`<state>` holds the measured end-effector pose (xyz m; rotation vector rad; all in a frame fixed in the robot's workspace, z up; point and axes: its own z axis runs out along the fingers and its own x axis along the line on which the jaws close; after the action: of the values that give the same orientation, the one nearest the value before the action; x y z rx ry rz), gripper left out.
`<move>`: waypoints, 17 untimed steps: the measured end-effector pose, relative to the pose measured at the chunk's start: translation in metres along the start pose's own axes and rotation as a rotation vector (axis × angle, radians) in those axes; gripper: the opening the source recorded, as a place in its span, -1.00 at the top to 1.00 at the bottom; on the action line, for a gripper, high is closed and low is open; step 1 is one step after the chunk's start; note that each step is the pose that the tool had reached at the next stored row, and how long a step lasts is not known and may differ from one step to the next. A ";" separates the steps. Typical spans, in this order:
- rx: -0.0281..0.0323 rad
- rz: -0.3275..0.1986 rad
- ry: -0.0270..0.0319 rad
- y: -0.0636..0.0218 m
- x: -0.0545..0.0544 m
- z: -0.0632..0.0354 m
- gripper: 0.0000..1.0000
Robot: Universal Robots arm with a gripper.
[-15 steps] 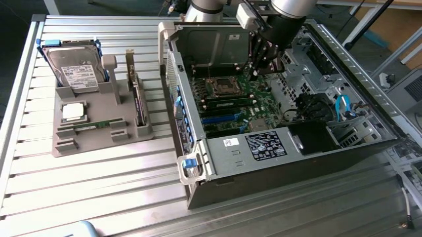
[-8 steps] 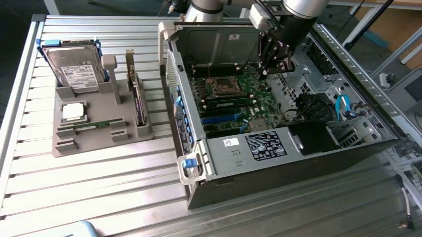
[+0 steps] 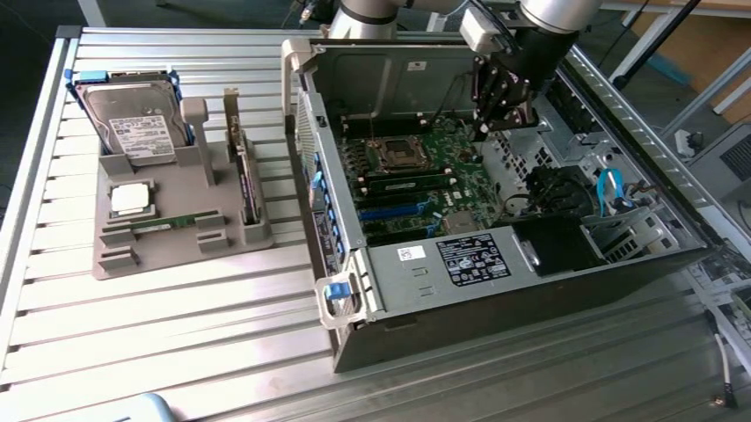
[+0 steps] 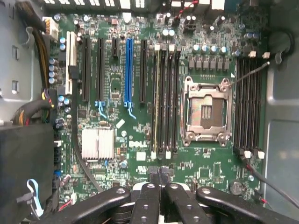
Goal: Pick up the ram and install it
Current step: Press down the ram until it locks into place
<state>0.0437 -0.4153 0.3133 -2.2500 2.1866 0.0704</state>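
One ram (image 3: 164, 224), a thin green stick, lies in a slot of the grey holder tray (image 3: 176, 251) on the exterior view's left. Another green ram (image 3: 407, 185) stands in a slot of the motherboard inside the open computer case (image 3: 505, 264); in the wrist view this ram (image 4: 156, 100) sits in the outermost of the black memory slots (image 4: 169, 100) beside the bare processor socket (image 4: 205, 109). My gripper (image 3: 502, 127) hangs above the motherboard, well apart from the tray. In the wrist view the gripper (image 4: 159, 173) is shut, tips together, with nothing between them.
The tray also carries a hard drive (image 3: 135, 123), a square silver processor chip (image 3: 129, 198) and an upright dark expansion card (image 3: 243, 176). Case walls, a black power supply (image 3: 557, 242) and cables (image 3: 610, 189) ring the motherboard. Ribbed metal table (image 3: 176, 334) lies around.
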 end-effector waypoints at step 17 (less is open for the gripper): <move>0.0001 0.000 0.0000 -0.0006 0.001 0.0209 0.79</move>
<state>0.0437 -0.4154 0.2924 -2.2499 2.1865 0.0703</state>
